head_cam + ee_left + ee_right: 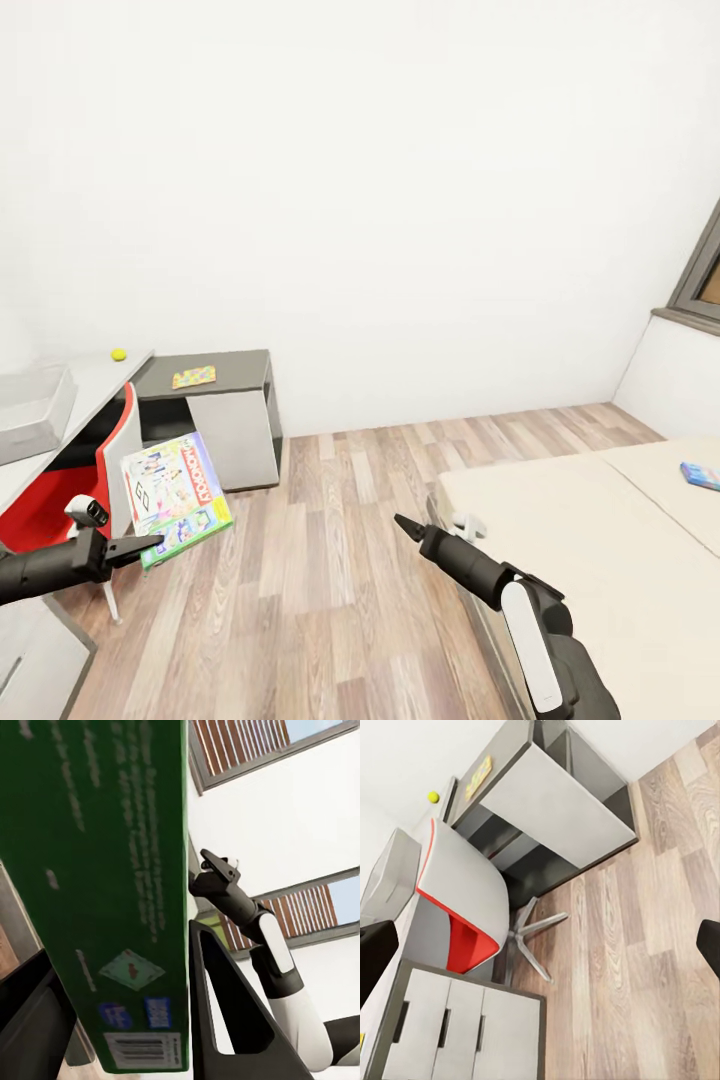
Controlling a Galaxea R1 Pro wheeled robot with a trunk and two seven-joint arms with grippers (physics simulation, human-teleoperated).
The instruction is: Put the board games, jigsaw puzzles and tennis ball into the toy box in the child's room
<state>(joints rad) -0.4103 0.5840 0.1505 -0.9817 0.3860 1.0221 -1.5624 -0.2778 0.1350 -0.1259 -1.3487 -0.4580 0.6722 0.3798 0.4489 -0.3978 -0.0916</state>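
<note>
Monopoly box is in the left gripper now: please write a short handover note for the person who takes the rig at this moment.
Left gripper: shut on the white-green Monopoly board game box, held tilted beside the red-and-white chair.
Right gripper: empty, fingers look open, over the wood floor by the beige bed.
Light grey toy box and yellow-green tennis ball are on the pale table; a multicoloured jigsaw square lies on the dark grey cabinet; a small blue game box lies on the bed.
Left: Monopoly into the toy box, then ball, jigsaw, blue box.
</note>
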